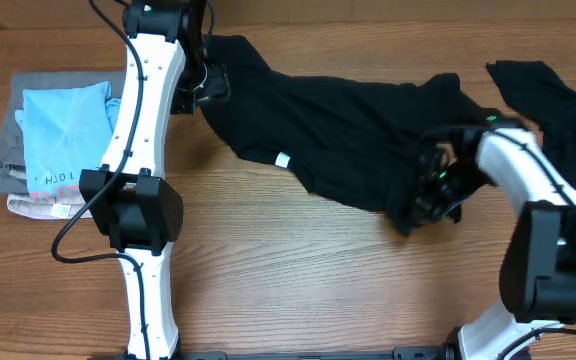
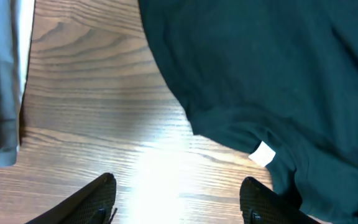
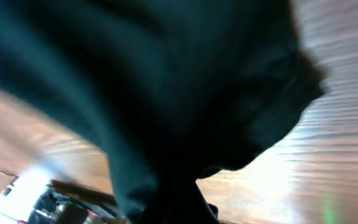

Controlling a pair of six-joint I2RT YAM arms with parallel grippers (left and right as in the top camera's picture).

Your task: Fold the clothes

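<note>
Spreading the black T-shirt (image 1: 348,130) flat is the job right now, I think, before any fold. It lies crumpled along the far edge of the table (image 1: 298,290), from the middle to the right edge. The right gripper (image 1: 433,190) is squeezed tight, and a bunch of the shirt's near hem looks pinched in it; its own camera sees mostly dark cloth. The left gripper (image 2: 182,202) hangs wide apart with nothing in it, over bare wood just beside the shirt's left end, near the white label (image 2: 263,154). To do this well, the left one should go down onto that edge and grab it firmly. Then both should pull apart softly, low over the table, so the cloth goes smooth and does not bunch. Do not bump the folded light-blue shirt (image 1: 63,130) at the left edge.
</note>
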